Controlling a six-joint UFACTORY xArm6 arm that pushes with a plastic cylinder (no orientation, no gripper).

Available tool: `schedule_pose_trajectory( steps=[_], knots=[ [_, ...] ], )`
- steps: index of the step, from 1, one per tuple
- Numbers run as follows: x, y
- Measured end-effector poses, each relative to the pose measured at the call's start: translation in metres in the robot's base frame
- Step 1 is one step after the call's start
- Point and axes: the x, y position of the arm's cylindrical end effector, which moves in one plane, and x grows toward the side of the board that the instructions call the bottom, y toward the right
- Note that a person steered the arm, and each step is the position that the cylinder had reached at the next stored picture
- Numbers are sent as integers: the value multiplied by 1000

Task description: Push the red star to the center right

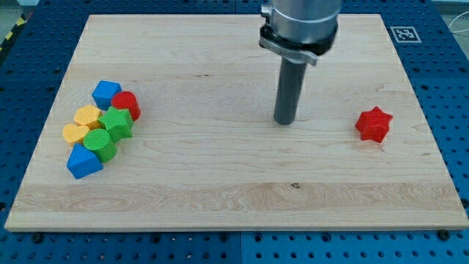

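Observation:
The red star (374, 124) lies alone on the wooden board (234, 198) at the view's right, about mid-height. My tip (285, 121) rests on the board near the centre, to the left of the red star and clearly apart from it. The dark rod rises from the tip to the arm's grey body at the view's top.
A tight cluster of blocks lies at the view's left: a blue block (106, 93), a red block (127, 104), two yellow blocks (87, 116) (74, 133), two green blocks (116, 122) (100, 144) and another blue block (83, 161). A printed marker (404, 34) sits at the top right corner.

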Motion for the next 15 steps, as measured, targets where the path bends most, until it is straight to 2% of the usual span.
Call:
schedule_pose_trajectory(
  steps=[3,4,8,10,11,15],
  knots=[
    [55,74],
    [57,104],
    [20,108],
    [32,174],
    [24,185],
    [16,121]
  ],
)
